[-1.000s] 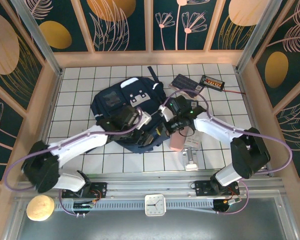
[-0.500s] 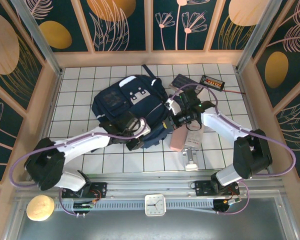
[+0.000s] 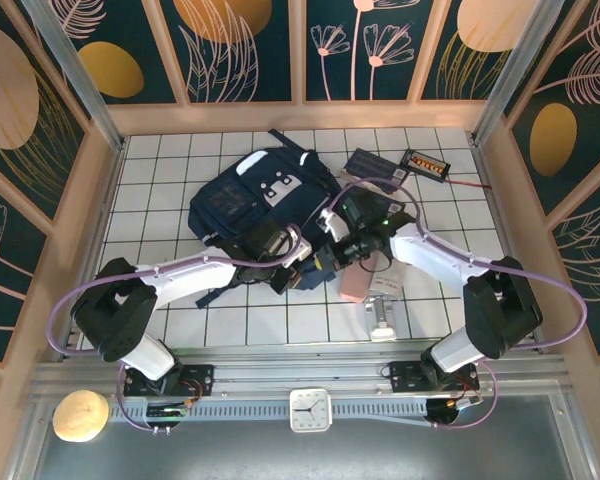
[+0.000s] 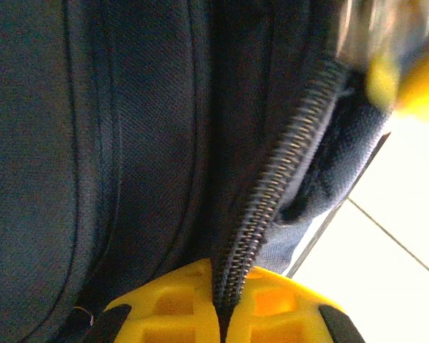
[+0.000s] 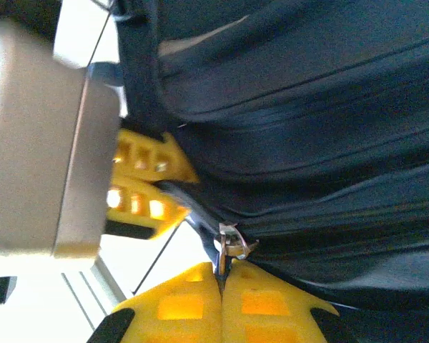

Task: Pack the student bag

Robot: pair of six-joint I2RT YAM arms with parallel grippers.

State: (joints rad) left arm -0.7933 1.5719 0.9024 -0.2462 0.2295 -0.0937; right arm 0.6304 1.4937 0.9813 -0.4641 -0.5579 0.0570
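The left claw (image 4: 222, 304) is clenched hard on the zipper track (image 4: 279, 179) of the student bag (image 4: 93, 143), with the teeth running straight out from between its yellow fingertips and navy fabric spread ahead of it! The right claw (image 5: 222, 286) is pinched tight as well, nipping the small metal zipper pull (image 5: 232, 244) at its tips, with the left claw's yellow fingers (image 5: 146, 161) just off to one side. From above, the bag lies on the white tiled table (image 3: 160, 170), directly beyond both claws, which meet at its near edge.

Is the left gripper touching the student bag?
Touching. The left wrist view shows the left gripper shut on the zipper of the student bag.
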